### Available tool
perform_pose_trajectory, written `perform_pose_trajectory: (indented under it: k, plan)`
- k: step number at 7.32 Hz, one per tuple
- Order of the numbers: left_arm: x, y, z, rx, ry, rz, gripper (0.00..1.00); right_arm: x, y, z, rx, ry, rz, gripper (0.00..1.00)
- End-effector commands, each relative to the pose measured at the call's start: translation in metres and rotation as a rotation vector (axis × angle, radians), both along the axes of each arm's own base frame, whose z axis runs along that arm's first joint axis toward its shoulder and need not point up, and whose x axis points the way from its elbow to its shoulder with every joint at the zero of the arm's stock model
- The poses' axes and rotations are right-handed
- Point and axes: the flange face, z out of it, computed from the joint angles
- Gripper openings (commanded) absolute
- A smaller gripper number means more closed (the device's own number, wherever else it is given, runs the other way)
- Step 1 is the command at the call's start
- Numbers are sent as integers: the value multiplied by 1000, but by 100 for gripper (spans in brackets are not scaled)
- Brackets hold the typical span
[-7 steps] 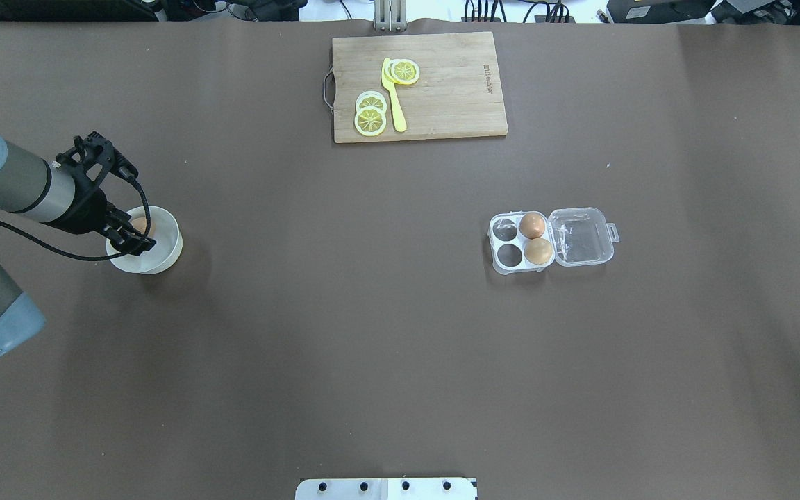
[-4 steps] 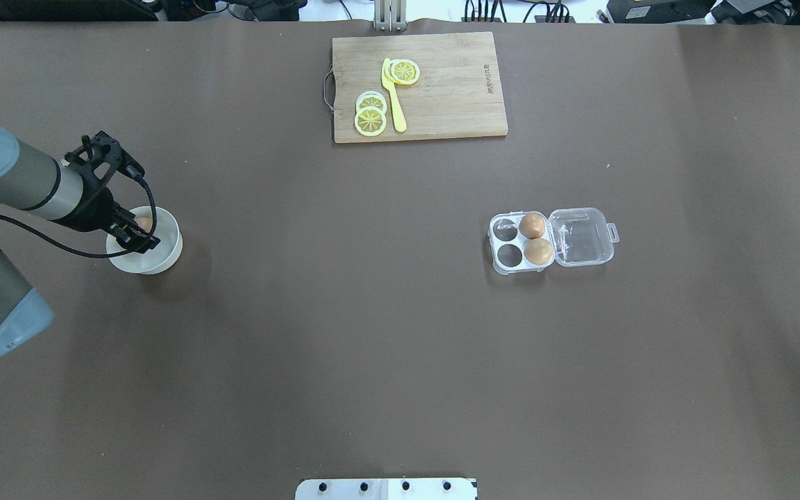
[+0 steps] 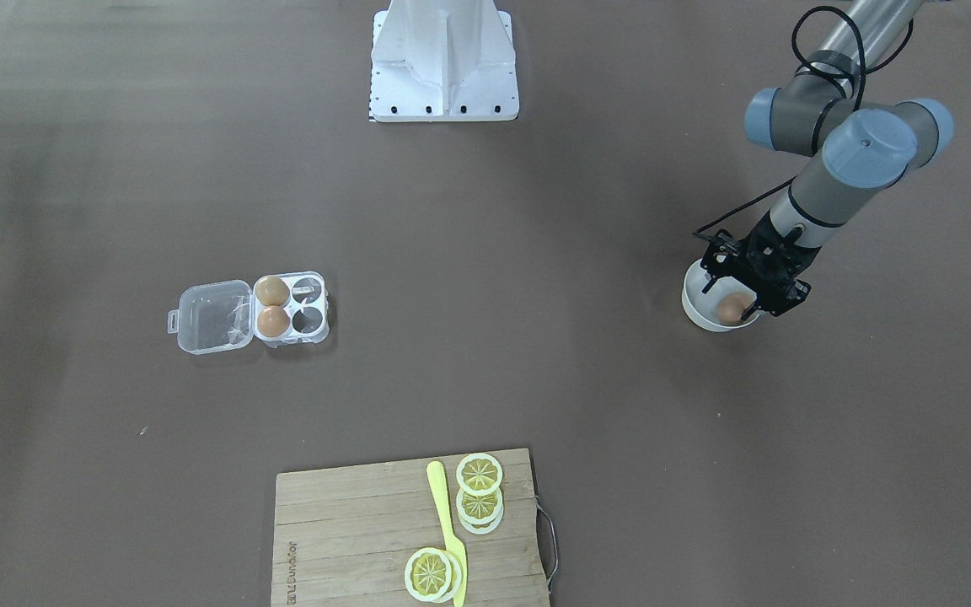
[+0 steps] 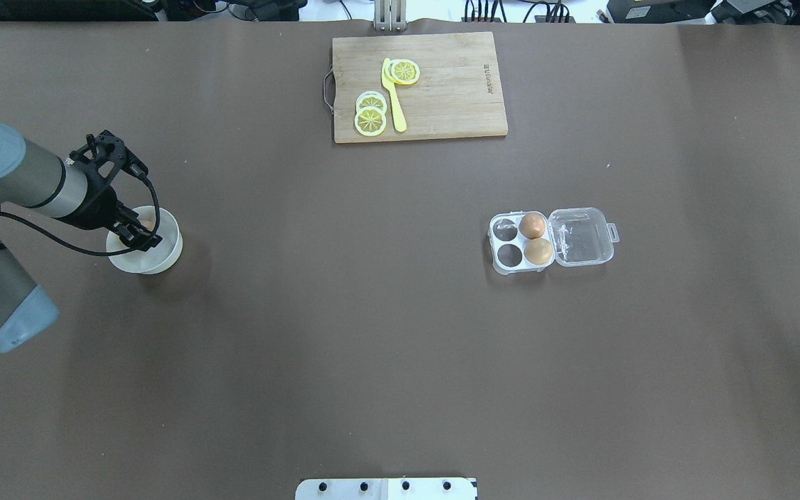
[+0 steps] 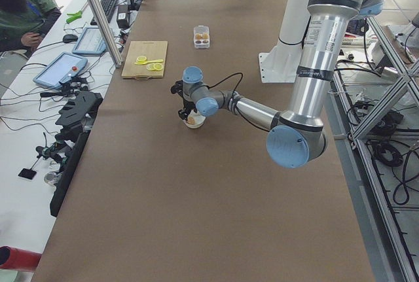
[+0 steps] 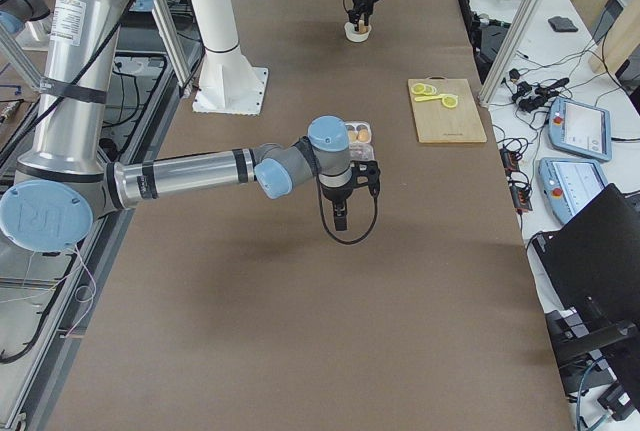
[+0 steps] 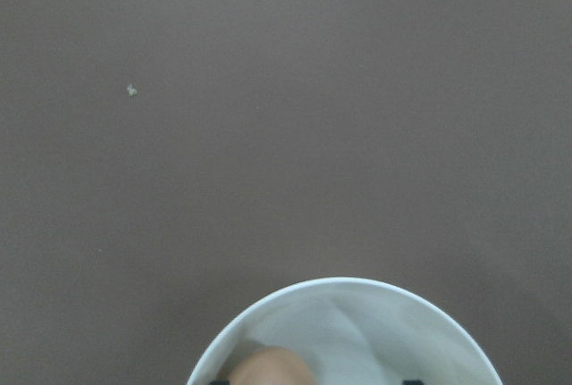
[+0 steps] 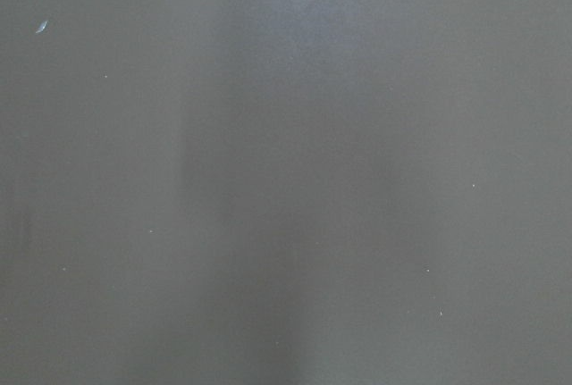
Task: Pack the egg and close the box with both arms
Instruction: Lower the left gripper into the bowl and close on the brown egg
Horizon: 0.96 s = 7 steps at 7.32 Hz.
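The tan egg [image 3: 734, 309] lies in a white round bowl [image 4: 164, 253] at the table's left. It also shows at the bottom of the left wrist view [image 7: 273, 369]. My left gripper [image 4: 138, 235] reaches down into the bowl, open, its fingers on either side of the egg. The clear box [image 4: 511, 243] sits right of centre with its lid [image 4: 582, 236] folded open to the right. Two darker eggs [image 4: 532, 226] fill its right-hand cups; the left two cups are empty. My right gripper [image 6: 341, 219] hangs above bare table near the box; I cannot tell if it is open.
A wooden cutting board [image 4: 455, 83] with lemon slices [image 4: 370, 119] and a yellow knife [image 4: 393, 97] lies at the far middle edge. The white pedestal base [image 3: 443, 59] stands on the robot's side. Brown table [image 4: 344, 312] lies between bowl and box.
My left wrist has hardly moved, and the gripper is still over the egg in the bowl. The box and right arm have not moved.
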Motion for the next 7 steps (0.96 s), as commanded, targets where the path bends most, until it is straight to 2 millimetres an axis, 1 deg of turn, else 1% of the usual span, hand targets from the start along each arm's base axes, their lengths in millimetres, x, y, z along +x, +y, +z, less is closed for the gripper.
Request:
perform_pose_trajectory:
  k: [1,5,7]
  plan:
    - [-2,2,5,11,-3,8,70,0,0,-1,1,-1,1,100]
    - [-1,2,10,13,-14,1,66,0,0,-1,1,-1,1,100]
    - [0,2,9,14,-13,1,62,0,0,0,-1,0,1,99]
